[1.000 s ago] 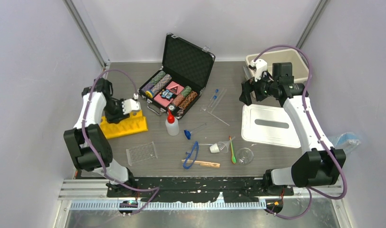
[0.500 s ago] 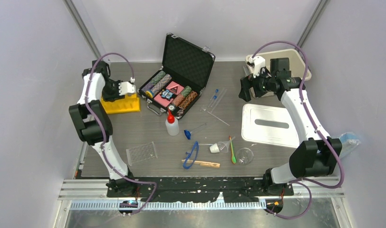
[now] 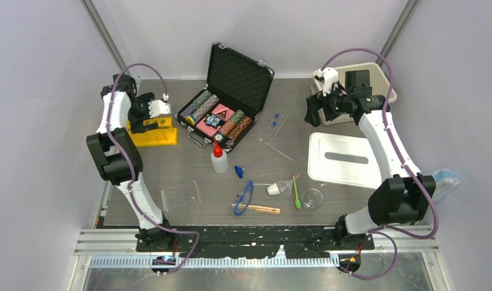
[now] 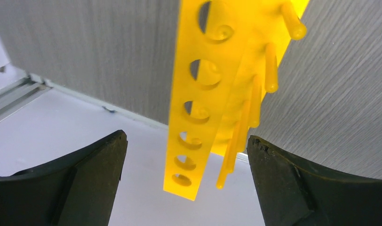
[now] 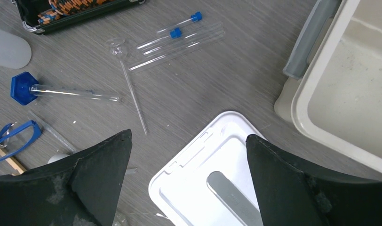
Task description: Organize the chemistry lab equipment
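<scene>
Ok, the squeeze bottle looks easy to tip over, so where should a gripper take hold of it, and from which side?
Grip the white body of the squeeze bottle, below its red cap, with the jaws level. It stands upright, and the narrow cap would likely slip. The poker chip case sits close behind it, so coming in from the open near side seems safest.

yellow tube rack (image 3: pixel 159 137), red-capped white squeeze bottle (image 3: pixel 219 161), black case (image 3: pixel 240 76) (striped chips (image 3: pixel 202 100) inside), green spatula (image 3: pixel 296 194)

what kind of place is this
Probably a robot test booth rather than a real lab: plain walls box in a small table, and the yellow rack and tubes share it with a poker chip case.
</scene>
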{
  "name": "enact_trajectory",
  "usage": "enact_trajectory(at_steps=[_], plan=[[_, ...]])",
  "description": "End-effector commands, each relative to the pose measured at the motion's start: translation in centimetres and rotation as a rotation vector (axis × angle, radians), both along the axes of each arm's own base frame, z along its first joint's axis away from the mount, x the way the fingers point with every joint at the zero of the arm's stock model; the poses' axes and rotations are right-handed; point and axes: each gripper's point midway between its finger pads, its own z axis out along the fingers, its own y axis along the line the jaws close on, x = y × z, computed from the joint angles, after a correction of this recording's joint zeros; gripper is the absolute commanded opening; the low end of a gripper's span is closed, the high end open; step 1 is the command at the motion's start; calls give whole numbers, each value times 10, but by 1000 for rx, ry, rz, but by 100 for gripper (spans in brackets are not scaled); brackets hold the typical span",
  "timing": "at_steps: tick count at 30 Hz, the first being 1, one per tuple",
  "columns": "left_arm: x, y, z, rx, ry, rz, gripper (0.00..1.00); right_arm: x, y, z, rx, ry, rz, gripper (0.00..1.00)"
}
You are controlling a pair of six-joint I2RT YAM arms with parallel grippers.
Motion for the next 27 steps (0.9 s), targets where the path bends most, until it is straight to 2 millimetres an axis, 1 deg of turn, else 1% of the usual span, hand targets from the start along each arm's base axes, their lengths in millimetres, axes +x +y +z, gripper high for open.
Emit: enact_trajectory(at_steps=[1,2,3,4,5,6,7,8,9,10,11,12,13,14,15,16,17,18,19,20,21,22,23,25,27], plan=[[8,-20,97,-117,-231,90,100,11,14,27,-46,-107,96,97],[3,-27,107,-151,-239,114,99,12,17,27,-76,-126,133,98],[-3,-34,114,-184,-242,133,100,13,26,25,-90,-133,172,99],[-9,-41,120,-211,-243,159,100,16,30,24,-116,-153,209,97],[-13,-48,124,-231,-245,193,100,22,35,18,-142,-150,220,94],[-16,-54,129,-248,-255,232,100,29,36,17,-149,-154,199,93],[-21,-61,134,-274,-264,272,100,41,35,10,-148,-121,138,89],[-23,-70,138,-314,-272,325,100,48,32,9,-148,-109,87,87],[-26,-78,140,-355,-278,380,100,56,35,4,-103,-65,24,85],[-28,-84,144,-396,-289,441,99,61,35,6,-84,-52,-20,84],[-28,-88,147,-438,-305,511,99,64,39,-2,-25,3,-92,83],[-29,-93,152,-489,-314,583,99,66,40,-12,-14,33,-139,82],[-30,-97,155,-531,-318,647,98,69,44,-14,39,58,-217,80],[-32,-100,159,-570,-326,710,98,71,47,-28,18,84,-267,78],[-32,-101,161,-611,-335,781,98,71,51,-36,42,114,-321,75],[-33,-103,165,-646,-343,831,98,71,58,-50,28,146,-365,74],[-36,-107,168,-681,-341,858,97,70,66,-58,18,163,-369,74],[-39,-111,171,-712,-338,880,97,70,67,-72,7,193,-400,73],[-42,-113,170,-730,-334,896,97,71,71,-78,-6,196,-414,73],[-43,-114,174,-751,-342,909,97,72,73,-88,-7,212,-435,72],[-45,-115,175,-762,-344,916,96,73,76,-93,-33,204,-417,72],[-75,-120,222,-814,-468,867,96,73,80,-102,-8,229,-449,71],[-53,-117,177,-775,-355,924,96,73,85,-106,0,238,-453,71],[-54,-117,166,-769,-331,940,96,74,92,-118,11,258,-466,68],[-59,-117,162,-761,-318,944,95,73,99,-132,18,285,-476,63]])
